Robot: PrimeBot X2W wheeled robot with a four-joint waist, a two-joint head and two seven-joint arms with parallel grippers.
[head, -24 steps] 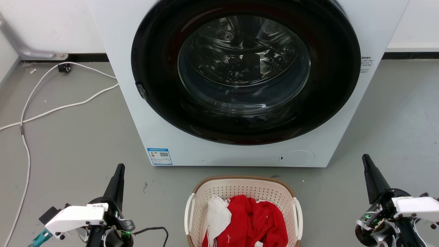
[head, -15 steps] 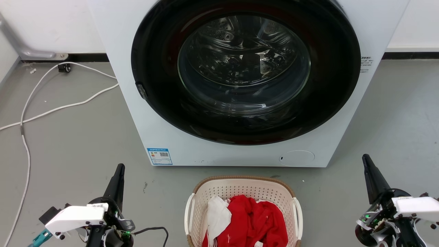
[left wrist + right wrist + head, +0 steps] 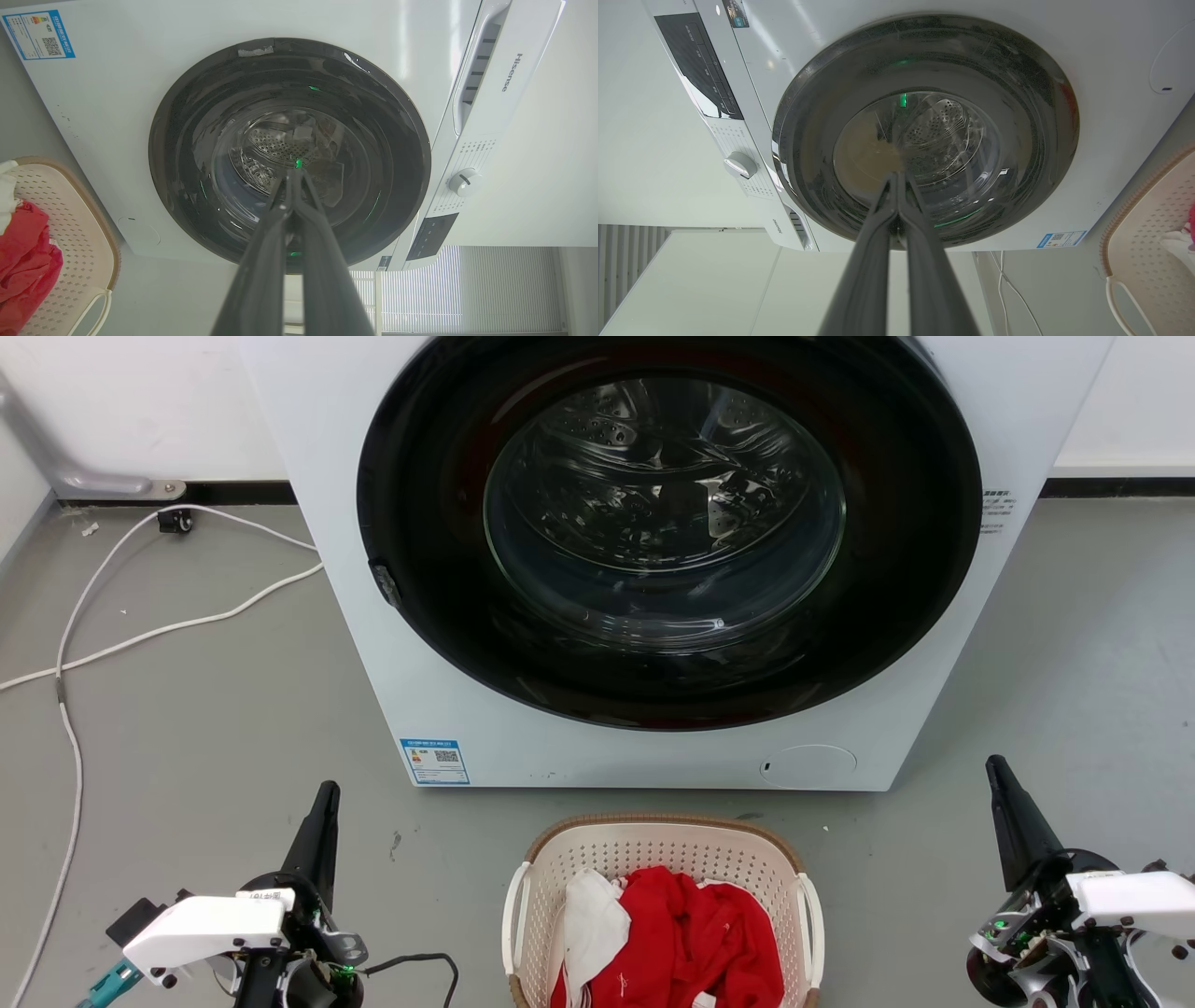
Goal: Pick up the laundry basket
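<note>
The laundry basket [image 3: 653,849] stands on the grey floor just in front of the washing machine, at the bottom middle of the head view. It is cream and perforated, with a brown rim and white side handles, and it holds red and white clothes [image 3: 681,933]. My left gripper [image 3: 325,793] is shut and empty, well to the left of the basket. My right gripper [image 3: 995,767] is shut and empty, well to the right. Part of the basket [image 3: 70,242] shows at the left of the left wrist view, and the basket [image 3: 1148,233] shows at the right edge of the right wrist view.
The white washing machine [image 3: 448,691] with its dark round door [image 3: 667,532] shut stands right behind the basket. White cables [image 3: 140,635] lie across the floor at the left. A black cable [image 3: 420,961] runs by my left arm.
</note>
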